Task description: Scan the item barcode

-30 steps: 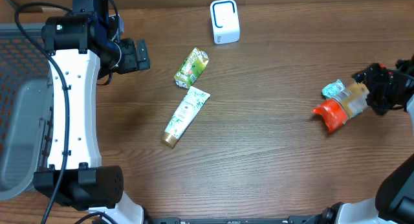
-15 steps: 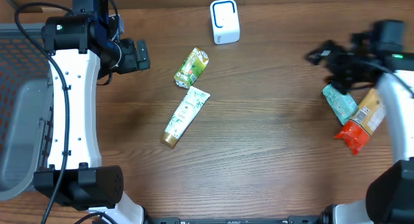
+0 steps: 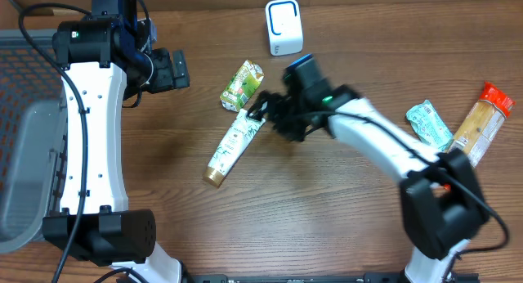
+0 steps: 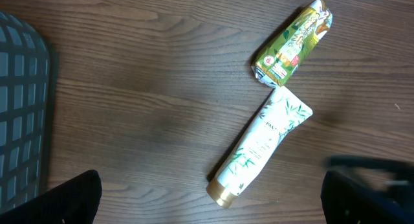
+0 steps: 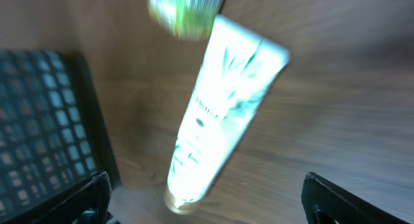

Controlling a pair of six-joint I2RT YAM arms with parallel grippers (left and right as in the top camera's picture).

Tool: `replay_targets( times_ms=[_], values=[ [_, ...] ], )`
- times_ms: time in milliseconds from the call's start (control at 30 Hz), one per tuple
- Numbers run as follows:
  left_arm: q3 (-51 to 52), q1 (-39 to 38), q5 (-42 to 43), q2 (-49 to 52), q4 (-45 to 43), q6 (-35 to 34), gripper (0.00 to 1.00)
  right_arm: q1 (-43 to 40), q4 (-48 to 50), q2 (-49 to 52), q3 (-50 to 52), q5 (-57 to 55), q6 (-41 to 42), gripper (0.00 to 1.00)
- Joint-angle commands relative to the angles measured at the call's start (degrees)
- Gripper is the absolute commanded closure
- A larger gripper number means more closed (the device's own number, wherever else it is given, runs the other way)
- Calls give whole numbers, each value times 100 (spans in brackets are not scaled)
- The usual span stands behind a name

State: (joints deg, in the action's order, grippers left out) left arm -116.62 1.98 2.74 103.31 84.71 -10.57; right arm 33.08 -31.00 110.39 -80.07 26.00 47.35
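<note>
A white tube with a gold cap (image 3: pixel 233 148) lies at the table's middle, with a green packet (image 3: pixel 242 84) just behind it. The white scanner (image 3: pixel 283 27) stands at the back. My right gripper (image 3: pixel 265 111) hovers open over the tube's flat end; in the right wrist view the blurred tube (image 5: pixel 220 114) runs down between the wide-apart fingers, gripper (image 5: pixel 207 208) empty. My left gripper (image 3: pixel 176 69) is open and empty at the back left. Its wrist view shows the tube (image 4: pixel 259 146) and green packet (image 4: pixel 292 44) ahead of the gripper (image 4: pixel 210 208).
A teal packet (image 3: pixel 430 123) and a bottle with a red cap (image 3: pixel 482 119) lie at the right side. A grey wire basket (image 3: pixel 24 152) stands off the left edge, also seen as the basket (image 4: pixel 22 107) and basket (image 5: pixel 45 120) in both wrist views.
The right arm swung from the far right across to the middle, above the tube. The red-capped bottle and teal packet now lie free at the right, the bottle turned. The left arm stayed still.
</note>
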Motion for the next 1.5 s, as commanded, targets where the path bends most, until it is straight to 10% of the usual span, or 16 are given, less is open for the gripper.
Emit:
replay_targets(
  times_ms=[0,467,867,1200,1467],
  values=[
    [-2,24,0,59,9,-59,0,490,326,369,61,-90,721,8],
    [0,24,0,59,9,-59,0,1506,1108,1388,63,-1364,1139,21],
    [0,24,-2,59,11,-59,0,1506,570,1482,61,-1652,461,96],
    [0,24,-2,59,11,-59,0,675,-619,468,46,-1191,-1158,96],
    [0,24,-2,59,9,-59,1,678,-2857,-133,-326,-4597,-1447,96]
  ],
)
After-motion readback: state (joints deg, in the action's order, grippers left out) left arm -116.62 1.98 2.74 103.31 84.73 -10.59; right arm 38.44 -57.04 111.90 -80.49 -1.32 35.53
